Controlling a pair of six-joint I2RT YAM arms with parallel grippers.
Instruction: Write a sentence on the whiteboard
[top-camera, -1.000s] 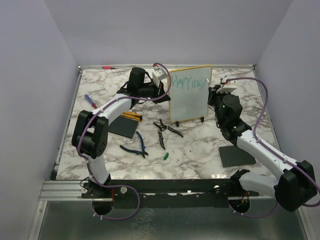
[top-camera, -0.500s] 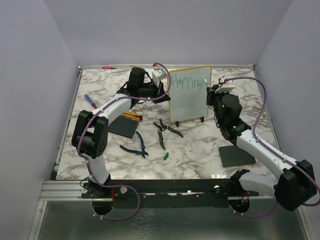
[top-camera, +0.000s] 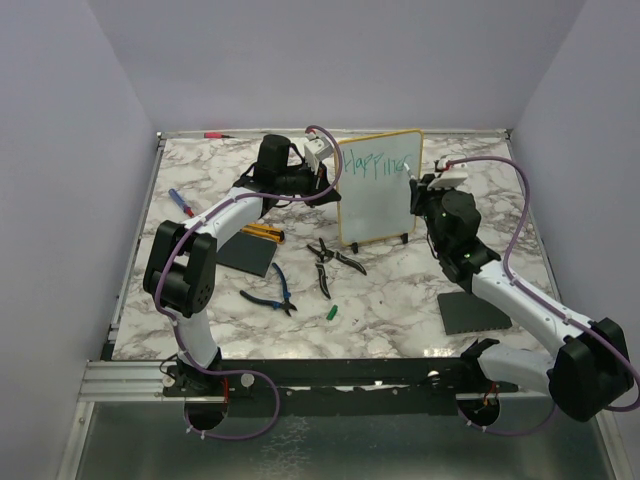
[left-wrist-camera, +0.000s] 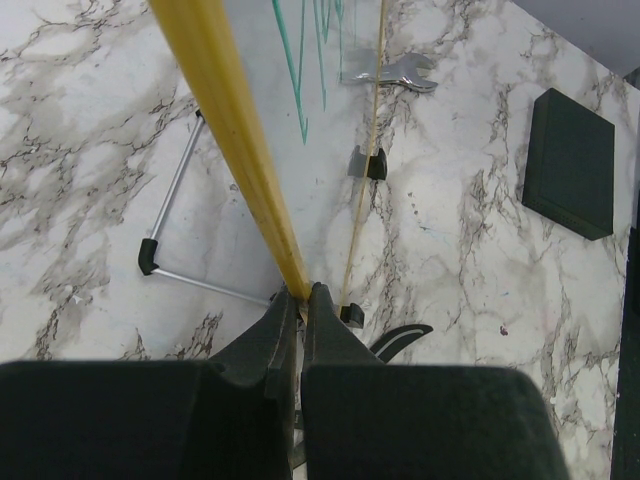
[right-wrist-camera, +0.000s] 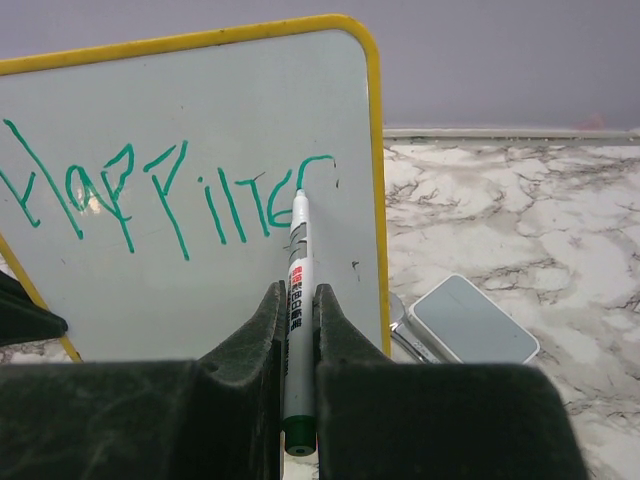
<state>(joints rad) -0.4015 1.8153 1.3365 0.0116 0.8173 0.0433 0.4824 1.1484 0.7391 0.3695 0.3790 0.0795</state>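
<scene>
The whiteboard stands upright at the middle back, yellow-rimmed, on little black feet. My left gripper is shut on its left yellow rim, and the left wrist view shows the jaws pinching that edge. My right gripper is shut on a white marker with a green end. The marker's tip touches the board near its upper right. The sentence is one teal line of letters starting "Happi". A fresh curved stroke sits at the marker tip. In the top view, the right gripper is at the board's right edge.
Blue-handled pliers, dark cutters and a green cap lie in front of the board. Dark grey pads lie at left and right. A wrench and a white-grey block lie by the board's right side.
The right gripper with the marker has shifted slightly along the top line, and a new curved stroke has been added at the end of the writing. The left arm has not moved.
</scene>
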